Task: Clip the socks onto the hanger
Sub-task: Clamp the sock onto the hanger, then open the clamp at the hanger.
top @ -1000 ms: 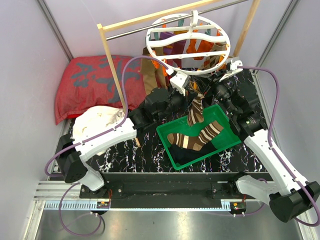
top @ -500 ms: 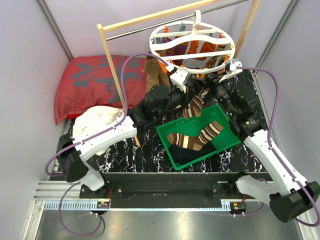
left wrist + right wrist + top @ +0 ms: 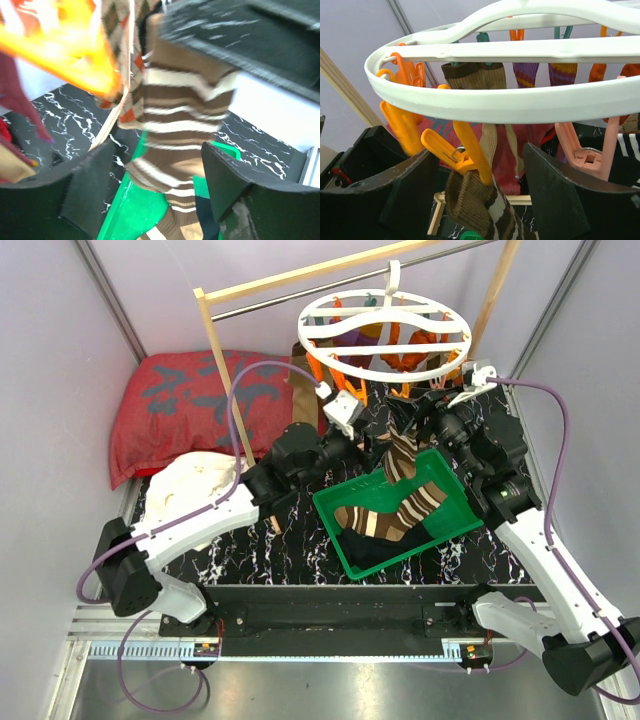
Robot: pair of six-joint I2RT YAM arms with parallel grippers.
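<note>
The white round hanger (image 3: 385, 335) hangs from the rod, with its ring (image 3: 520, 105) close above my right gripper. An orange clip (image 3: 465, 150) grips the cuff of a brown-and-cream striped sock (image 3: 480, 205), which dangles over the green tray (image 3: 440, 532). My right gripper (image 3: 482, 195) stands open on either side of that clip without touching it. My left gripper (image 3: 160, 185) is open too, and the striped sock (image 3: 185, 115) hangs loose in front of its fingers. More socks (image 3: 395, 515) lie in the tray. Other socks (image 3: 535, 72) hang on farther clips.
A pale wooden frame post (image 3: 225, 390) and metal rod stand behind the left arm. A red patterned pillow (image 3: 190, 410) and white cloth (image 3: 200, 480) lie at the left. Walls close in both sides.
Both grippers have opened. The left let go of the striped sock and drew back left. The right released the clip. The hanger swung back level with the sock hanging from it.
</note>
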